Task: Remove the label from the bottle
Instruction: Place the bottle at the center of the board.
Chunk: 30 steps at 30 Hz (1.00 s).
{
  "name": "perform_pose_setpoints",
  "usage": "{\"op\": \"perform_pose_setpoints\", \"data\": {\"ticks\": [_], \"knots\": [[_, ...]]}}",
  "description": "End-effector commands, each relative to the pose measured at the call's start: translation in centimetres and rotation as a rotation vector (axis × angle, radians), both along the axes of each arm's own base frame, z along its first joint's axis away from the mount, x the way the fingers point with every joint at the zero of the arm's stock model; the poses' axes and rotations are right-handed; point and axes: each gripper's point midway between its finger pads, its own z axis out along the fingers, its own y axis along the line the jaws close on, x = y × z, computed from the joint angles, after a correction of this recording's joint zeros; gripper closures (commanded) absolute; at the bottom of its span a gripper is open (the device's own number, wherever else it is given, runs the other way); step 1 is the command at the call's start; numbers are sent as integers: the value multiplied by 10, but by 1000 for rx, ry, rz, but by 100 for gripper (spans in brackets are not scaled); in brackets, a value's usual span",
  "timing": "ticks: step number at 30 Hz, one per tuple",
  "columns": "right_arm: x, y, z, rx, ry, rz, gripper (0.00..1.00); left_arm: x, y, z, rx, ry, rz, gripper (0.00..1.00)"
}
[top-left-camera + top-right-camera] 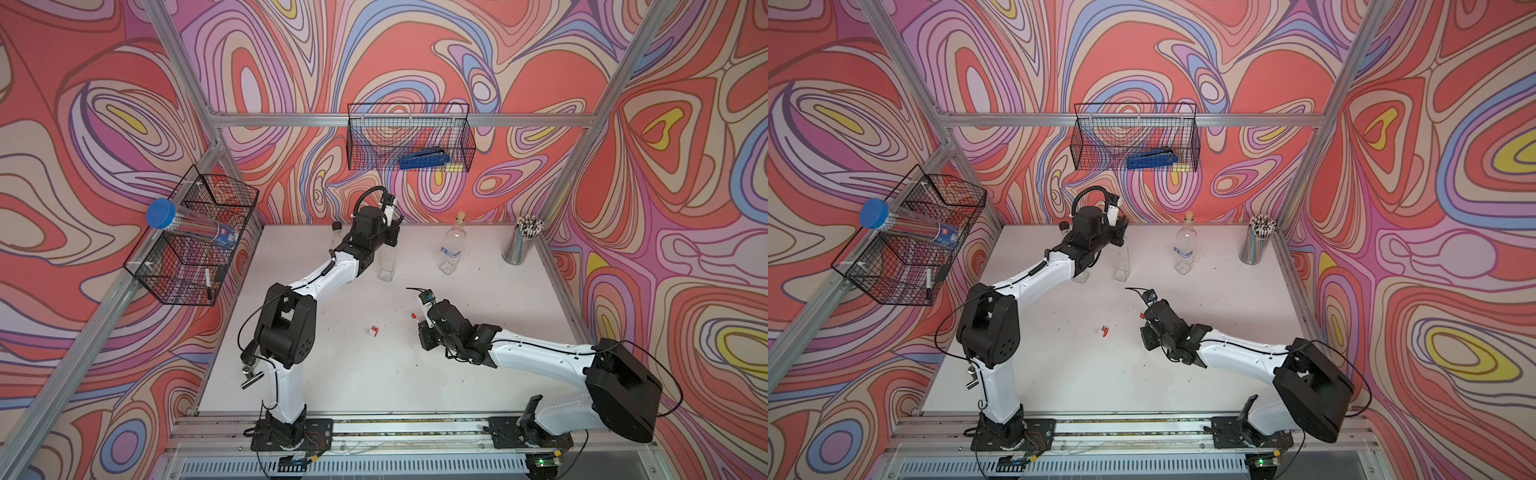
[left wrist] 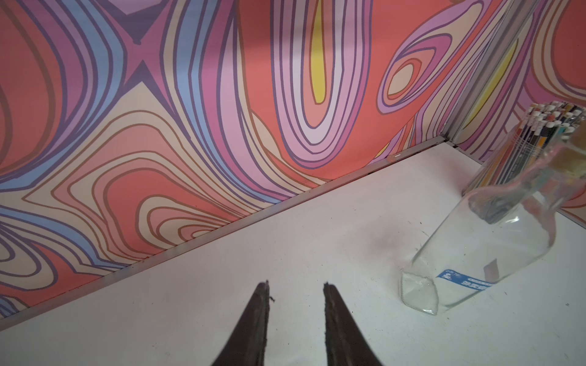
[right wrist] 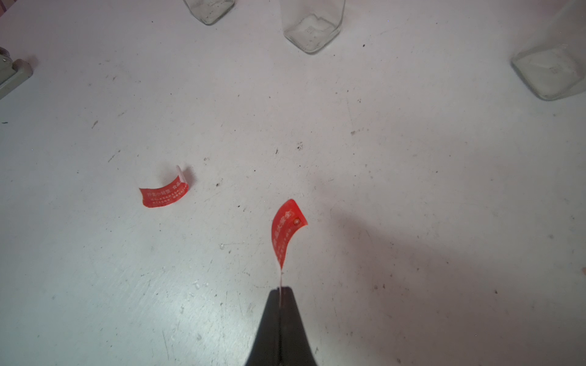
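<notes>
My right gripper (image 3: 280,290) is shut on the thin end of a curled red label strip (image 3: 287,231), held just above the white table; in both top views it sits mid-table (image 1: 419,320) (image 1: 1146,320). A second red label piece (image 3: 163,191) (image 1: 373,331) lies loose on the table. My left gripper (image 2: 296,285) is open with nothing between its fingers, hovering over the top of a clear square bottle (image 1: 386,266) (image 1: 1122,266) near the back wall. To its right stands a corked clear bottle (image 1: 451,249) (image 2: 475,247) wearing a blue label (image 2: 463,282).
A black-capped bottle (image 1: 336,237) stands behind my left arm. A cup of pencils (image 1: 521,241) occupies the back right corner. Wire baskets hang on the back wall (image 1: 409,137) and the left wall (image 1: 195,237).
</notes>
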Motion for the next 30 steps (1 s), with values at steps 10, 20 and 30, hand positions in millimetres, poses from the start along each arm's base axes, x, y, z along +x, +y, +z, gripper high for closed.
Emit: {"op": "perform_pose_setpoints", "data": {"ticks": [10, 20, 30], "knots": [[4, 1, 3, 9, -13, -8, 100, 2, 13, 8, -6, -29, 49, 47], [4, 1, 5, 11, -16, -7, 100, -4, 18, 18, -22, -38, 65, 37], [1, 6, 10, 24, -15, 31, 99, -28, 40, 49, -75, -70, 129, 30]]}}
